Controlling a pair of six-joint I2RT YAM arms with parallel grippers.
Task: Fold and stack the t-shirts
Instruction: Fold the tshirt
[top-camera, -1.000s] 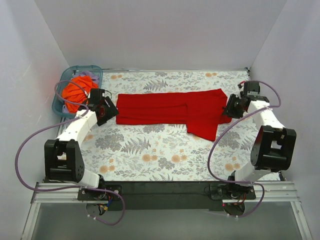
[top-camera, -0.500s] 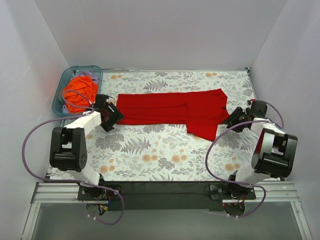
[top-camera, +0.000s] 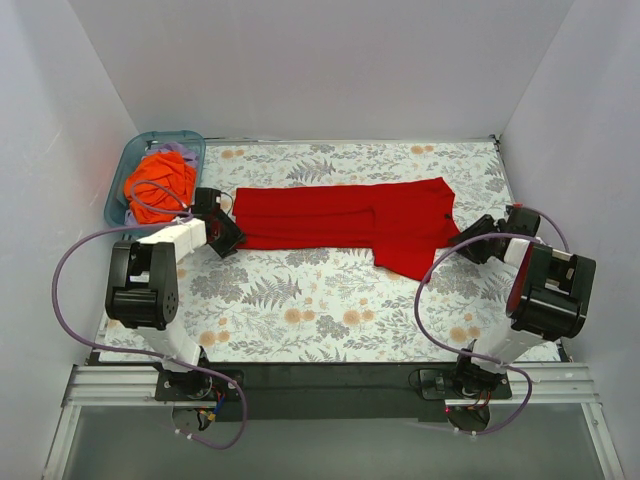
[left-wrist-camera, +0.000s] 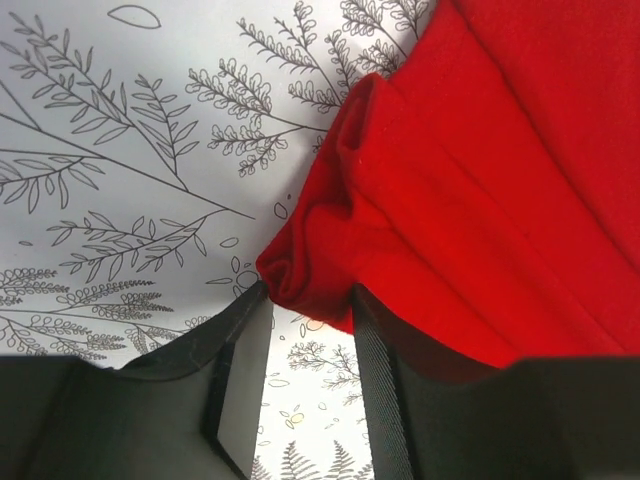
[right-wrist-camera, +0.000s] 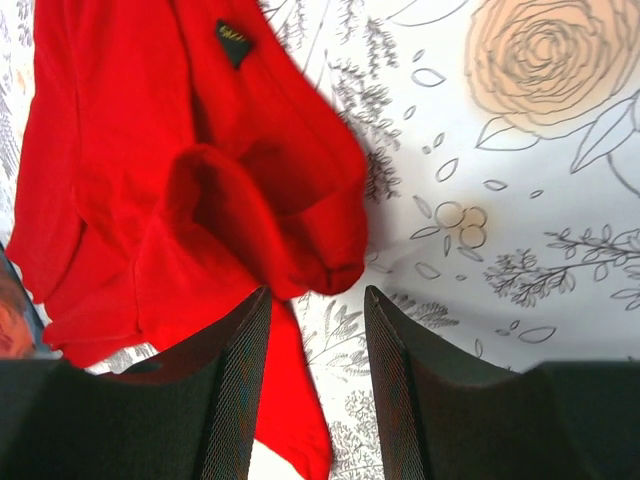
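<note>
Left wrist camera looks down on the left gripper (left-wrist-camera: 308, 295), its two black fingers (left-wrist-camera: 240, 380) set partly apart, with a bunched corner of the red t-shirt (left-wrist-camera: 480, 180) filling the gap at their tips. The cloth touches both fingers, though whether it is truly pinched cannot be told. Beyond the corner, the shirt's folded layers run up and to the right over the fern-printed table cover (left-wrist-camera: 120, 150). On the right wrist camera, the right gripper (right-wrist-camera: 318, 290) straddles a rumpled lump at the shirt's opposite end. Its jaws are likewise half apart with red cloth between them, and again the grip cannot be judged. A small black tag (right-wrist-camera: 232, 42) shows on the fabric farther from that gripper. From above, the two arms reach in low from either side, each gripper at one end of the red shirt. The shirt lies as a long band across the far half of the table, and a flap near its right end points toward the near edge. The orange t-shirt (top-camera: 160, 180) sits crumpled in the teal bin (top-camera: 160, 134) at the far left corner, just behind the left gripper. Purple cables (top-camera: 60, 290) loop from both arms down to their bases.
</note>
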